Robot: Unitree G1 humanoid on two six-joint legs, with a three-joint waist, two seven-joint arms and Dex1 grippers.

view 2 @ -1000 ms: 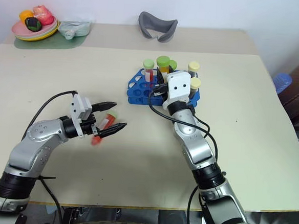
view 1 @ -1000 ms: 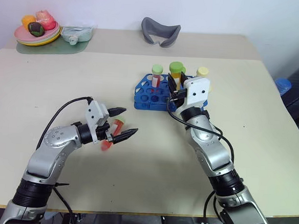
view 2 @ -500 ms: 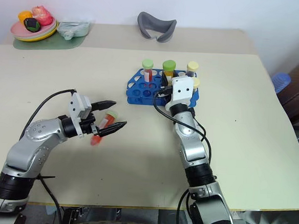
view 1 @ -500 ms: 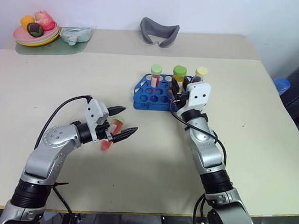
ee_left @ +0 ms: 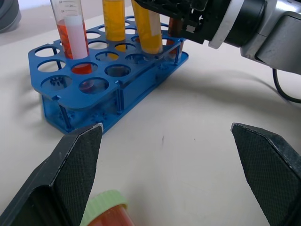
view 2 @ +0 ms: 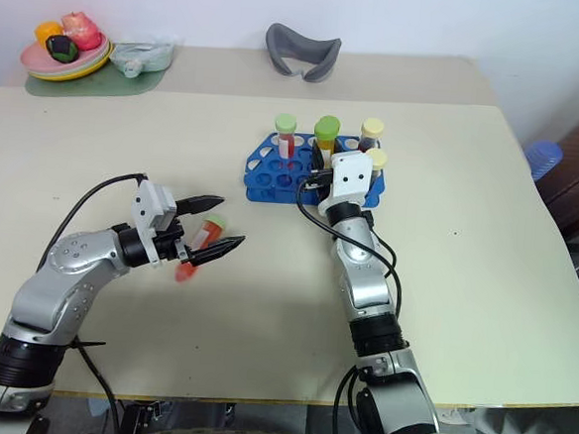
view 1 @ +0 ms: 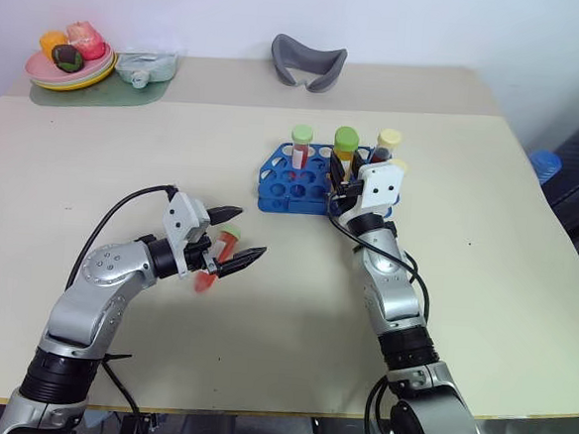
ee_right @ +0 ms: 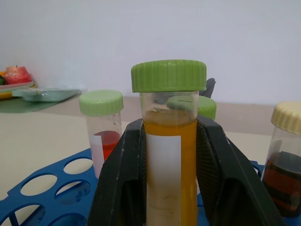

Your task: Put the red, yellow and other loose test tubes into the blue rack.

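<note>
Here, the right end effector (ee_right: pixel 164 188) clamps a yellow-orange tube (ee_right: pixel 169 155) over the blue rack (view 1: pixel 292 182); misaligned, it could jam on a hole's rim. The left end effector (view 1: pixel 231 235) gapes above a loose red tube (view 1: pixel 226 242) on the worktop (view 1: pixel 484 280).

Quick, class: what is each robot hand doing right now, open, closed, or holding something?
Left hand: open, holding nothing; a loose red tube lies on the worktop beneath it.
Right hand: closed on the yellow-orange tube.
</note>
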